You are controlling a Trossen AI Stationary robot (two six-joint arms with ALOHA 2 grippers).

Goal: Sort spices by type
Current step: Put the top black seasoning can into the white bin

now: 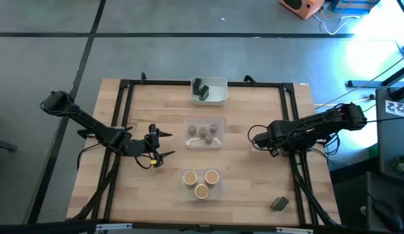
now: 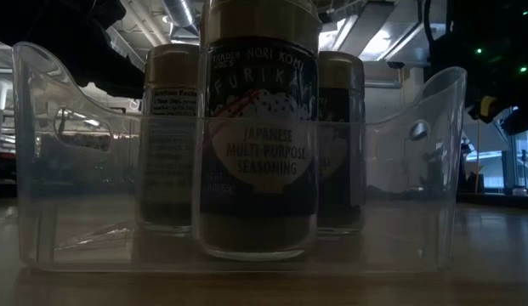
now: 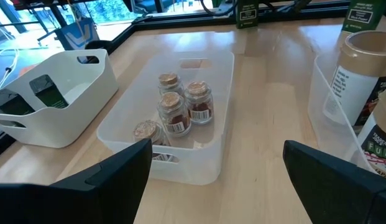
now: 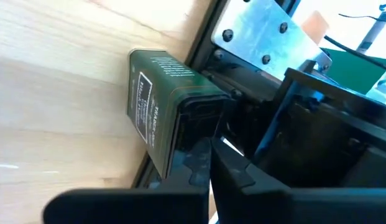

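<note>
High view first: three trays sit in a line down the middle of the wooden table (image 1: 254, 188). The white tray (image 1: 218, 94) at the far end holds dark green-black tins (image 1: 201, 90). The clear middle tray (image 1: 188, 138) holds small cork-topped jars (image 1: 204, 132), four of them by the left wrist view, all upright. The clear near tray (image 1: 187, 190) holds three tan-topped furikake jars (image 1: 201, 182) (the low view reads "Japanese multi-purpose seasoning" on the front one).

One more dark tin (image 1: 278, 204) lies alone on the table near the near right corner, outside every tray, beside the black frame rail (image 1: 299, 175).

The left gripper (image 1: 161, 143) hangs just left of the middle tray with its fingers (image 3: 112, 180) spread wide and nothing between them, pointing toward the cork-topped jars.

The right gripper (image 1: 254, 138) sits to the right of the middle tray, near the frame rail. Its wrist view looks down on the lone tin lying next to the rail, and its fingers are pressed together.
</note>
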